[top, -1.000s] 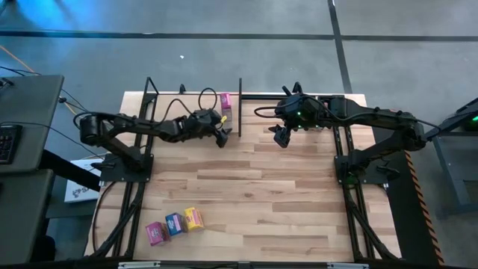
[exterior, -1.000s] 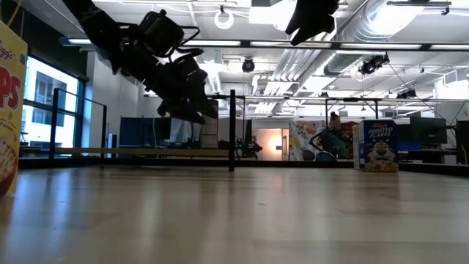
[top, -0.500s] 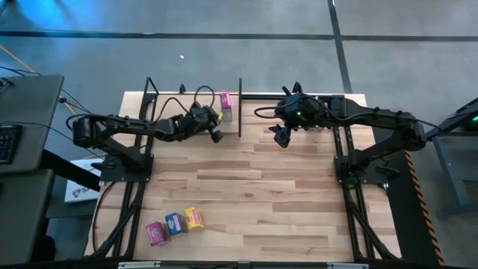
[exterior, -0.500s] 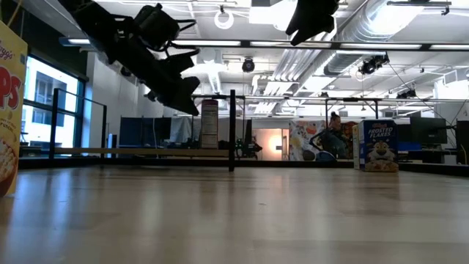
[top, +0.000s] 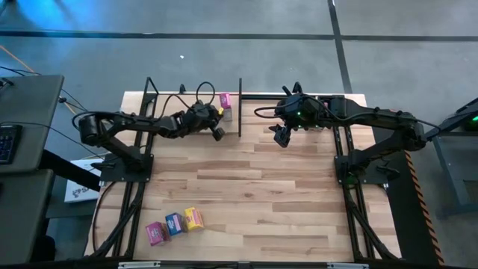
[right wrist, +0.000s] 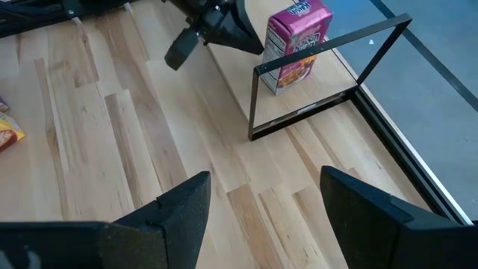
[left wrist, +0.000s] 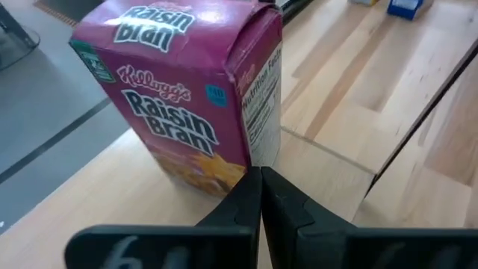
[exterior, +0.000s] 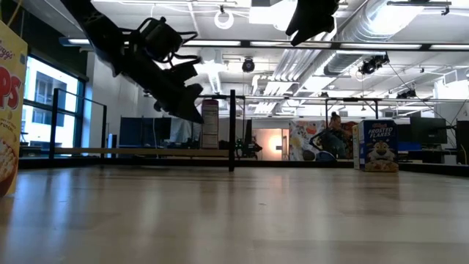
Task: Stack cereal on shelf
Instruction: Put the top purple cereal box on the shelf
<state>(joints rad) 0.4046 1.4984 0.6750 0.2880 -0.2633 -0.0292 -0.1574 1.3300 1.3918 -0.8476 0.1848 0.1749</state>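
A magenta cereal box [left wrist: 187, 97] stands upright on its bottom on the pale board of the shelf [left wrist: 89, 194], near the black end post [top: 240, 108]. The same cereal box [top: 225, 106] sits at the table's far edge. My left gripper [left wrist: 260, 183] is shut and empty, its tips just before the box's lower corner; the left gripper [top: 217, 132] lies a little to the box's near side. My right gripper [top: 281, 137] hovers open and empty to the right of the post. Pink [top: 155, 232], blue [top: 174, 223] and yellow [top: 193, 217] boxes lie at the near left.
The shelf's thin black rods [right wrist: 328, 45] frame the board and rise around the standing box. A big cereal carton [exterior: 10, 110] stands at the left of the low view, and another [exterior: 377, 145] stands on the table at the right. Bare planks [top: 254, 187] lie between the arms.
My left gripper has shut its fingers and drawn slightly toward the table's left edge, staying close to the magenta box. The box has stayed upright on the shelf.
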